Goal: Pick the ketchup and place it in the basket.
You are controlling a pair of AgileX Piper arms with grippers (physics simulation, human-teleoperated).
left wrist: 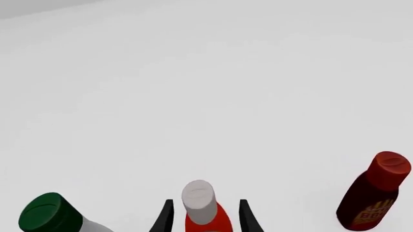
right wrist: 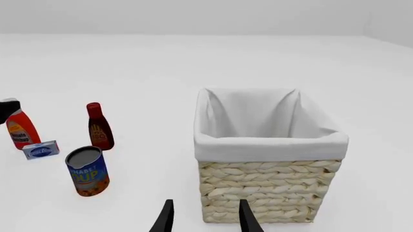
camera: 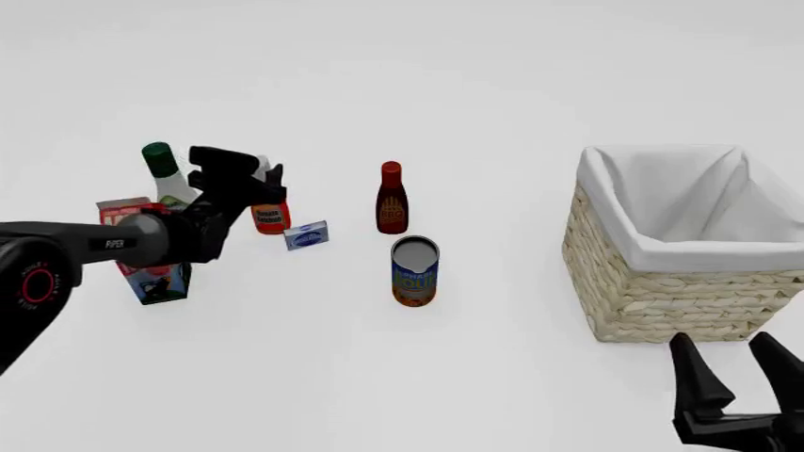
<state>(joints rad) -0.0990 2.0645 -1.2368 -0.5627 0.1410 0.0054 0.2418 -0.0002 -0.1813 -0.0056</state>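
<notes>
The big square straw-coloured wicker basket with its white cloth lining [camera: 666, 247] sits toward the right edge of the white tabletop [camera: 503, 85], well apart from everything else, and I see nothing inside it. That long carry is my first worry: a weak hold on a smooth plastic bottle could let it slide or swing out on the way across.

My left gripper [camera: 266, 184] is out near the left edge with its jaws spread wide on either side of the bright red-orange plastic ketchup bottle with the tall grey-white cap [left wrist: 205, 210]. In the left wrist view the black fingertips [left wrist: 165, 216] flank the bottle with a gap on each side, so nothing is gripped yet. If I close this high, I judge I may pinch the cap or the tapering shoulder and the bottle could tip or squirt free.

The white bottle with the green cap [camera: 165, 175] stands close beside my gripper, and the red-and-white carton [camera: 149, 262] sits under my forearm; a careless lift could knock either.

The blue-and-orange tin can [camera: 413, 271] and the small dark-red bottle with a red cap [camera: 391, 199] stand along my likely path to the basket, and the tiny blue-and-white box [camera: 305, 235] lies just beside the ketchup.

My right gripper [camera: 735, 381] hovers near the front right corner, jaws parted and empty.
</notes>
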